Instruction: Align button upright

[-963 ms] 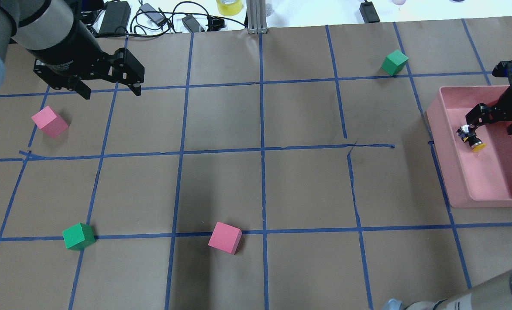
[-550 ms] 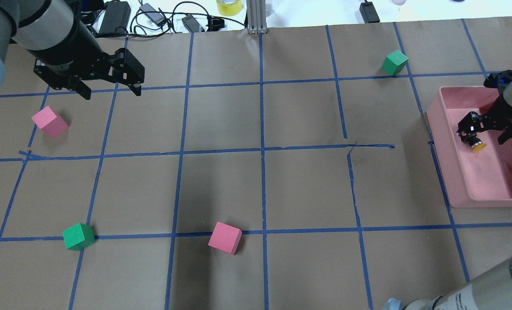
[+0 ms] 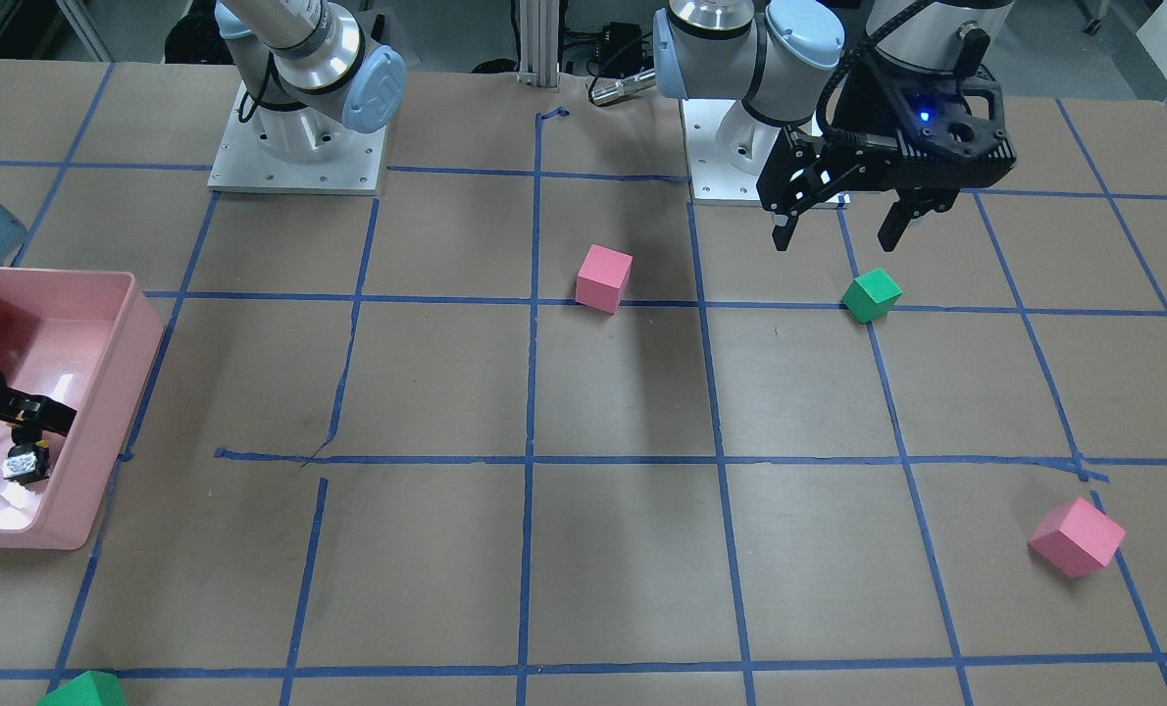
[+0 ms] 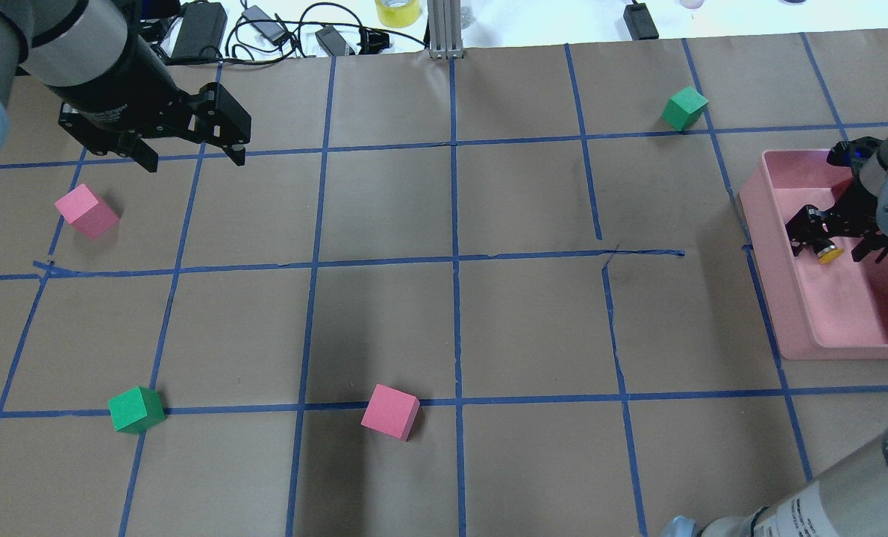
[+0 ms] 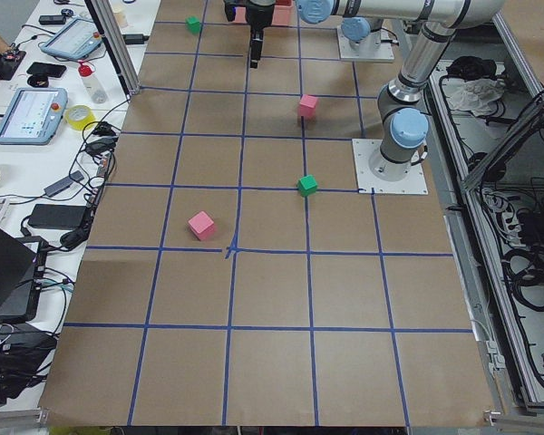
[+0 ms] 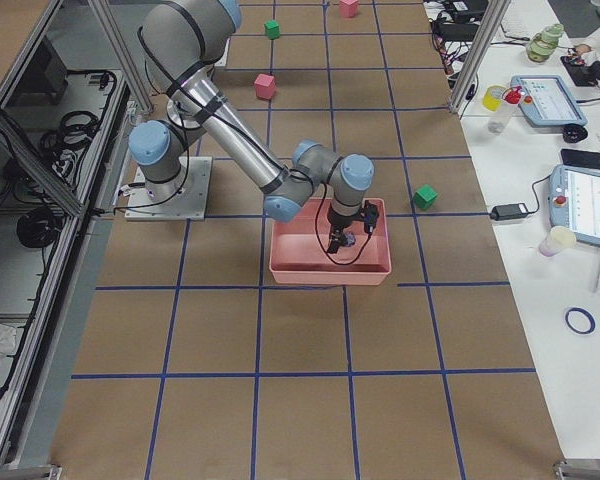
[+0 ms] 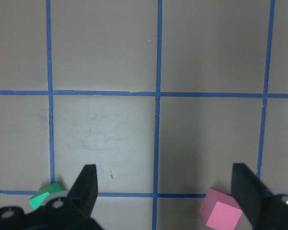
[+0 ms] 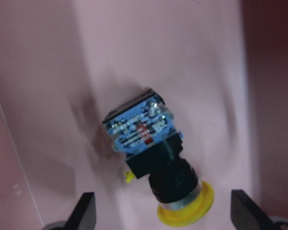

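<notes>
The button [image 8: 151,148] lies on its side on the floor of the pink bin [image 4: 765,246], its yellow cap [image 8: 185,208] pointing toward the robot and its blue-and-silver base away. My right gripper [image 4: 836,242] hangs low over the button [image 4: 828,252], open, one finger on each side and neither touching it. In the front-facing view the button [image 3: 26,463] shows just below the right gripper [image 3: 29,417]. My left gripper [image 4: 192,158] hovers open and empty over the far left of the table, also seen as left gripper [image 3: 836,238].
Two pink cubes [image 4: 86,211] [image 4: 390,411] and two green cubes [image 4: 136,409] [image 4: 684,107] are scattered on the brown paper with its blue tape grid. Cables and power bricks [image 4: 265,30] lie along the far edge. The bin's walls closely flank the right gripper.
My right gripper has shifted left and lowered inside the bin until its fingers straddle the button. The button and the left arm have not moved.
</notes>
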### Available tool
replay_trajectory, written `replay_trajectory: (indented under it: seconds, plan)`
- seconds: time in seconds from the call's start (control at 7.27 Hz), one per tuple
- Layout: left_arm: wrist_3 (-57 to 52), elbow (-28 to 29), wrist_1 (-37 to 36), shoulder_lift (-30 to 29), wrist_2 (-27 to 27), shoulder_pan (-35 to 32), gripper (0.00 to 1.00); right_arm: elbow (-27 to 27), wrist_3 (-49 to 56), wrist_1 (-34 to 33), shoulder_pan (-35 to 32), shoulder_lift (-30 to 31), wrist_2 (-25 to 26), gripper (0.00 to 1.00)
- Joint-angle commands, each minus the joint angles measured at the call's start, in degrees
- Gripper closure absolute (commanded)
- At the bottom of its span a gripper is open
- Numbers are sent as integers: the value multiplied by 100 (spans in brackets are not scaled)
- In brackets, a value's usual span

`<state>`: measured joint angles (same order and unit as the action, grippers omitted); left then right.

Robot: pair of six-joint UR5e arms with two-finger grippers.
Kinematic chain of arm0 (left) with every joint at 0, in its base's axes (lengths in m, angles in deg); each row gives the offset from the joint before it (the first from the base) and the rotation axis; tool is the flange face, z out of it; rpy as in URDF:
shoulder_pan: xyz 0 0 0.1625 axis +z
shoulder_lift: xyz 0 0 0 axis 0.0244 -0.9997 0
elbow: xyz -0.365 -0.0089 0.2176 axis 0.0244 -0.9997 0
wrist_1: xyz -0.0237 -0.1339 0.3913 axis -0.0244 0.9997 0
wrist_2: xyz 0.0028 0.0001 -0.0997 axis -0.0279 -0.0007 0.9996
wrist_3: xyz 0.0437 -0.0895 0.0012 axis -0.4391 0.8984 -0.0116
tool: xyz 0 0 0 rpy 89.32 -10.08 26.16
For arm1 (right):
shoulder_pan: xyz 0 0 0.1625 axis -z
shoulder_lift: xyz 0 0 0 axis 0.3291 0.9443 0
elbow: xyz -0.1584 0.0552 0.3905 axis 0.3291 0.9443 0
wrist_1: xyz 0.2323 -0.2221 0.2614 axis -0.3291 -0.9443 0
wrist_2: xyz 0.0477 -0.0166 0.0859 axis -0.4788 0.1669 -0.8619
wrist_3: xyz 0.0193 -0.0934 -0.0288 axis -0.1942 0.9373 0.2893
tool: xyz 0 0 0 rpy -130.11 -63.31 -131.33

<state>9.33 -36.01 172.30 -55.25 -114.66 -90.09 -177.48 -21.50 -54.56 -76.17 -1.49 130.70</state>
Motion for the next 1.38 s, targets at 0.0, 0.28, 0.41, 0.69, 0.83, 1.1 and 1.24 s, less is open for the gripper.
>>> replay_trajectory:
  seconds: [0.0, 0.28, 0.41, 0.69, 0.83, 1.1, 1.24]
  plan:
    - [0, -4, 0, 0, 0, 1, 0, -93, -6, 0, 9, -32, -2, 2]
    - [0, -4, 0, 0, 0, 9, 0, -93, 2, 8, 9, -41, 7, 32]
    - [0, -4, 0, 0, -9, 9, 0, -111, 11, 35, 9, -41, 7, 72]
    - [-9, -4, -9, 0, 0, 9, 0, -50, -41, 79, 9, 12, 7, 100]
    - [-9, 5, -9, 0, -9, 9, 0, 29, -33, 96, 9, 108, 103, 100]
    - [-9, -4, -9, 0, -9, 9, 0, 99, -24, 218, 9, 477, 236, 100]
    - [-9, -4, -18, 0, -17, 9, 0, 335, -24, 611, -8, 548, 210, 100]
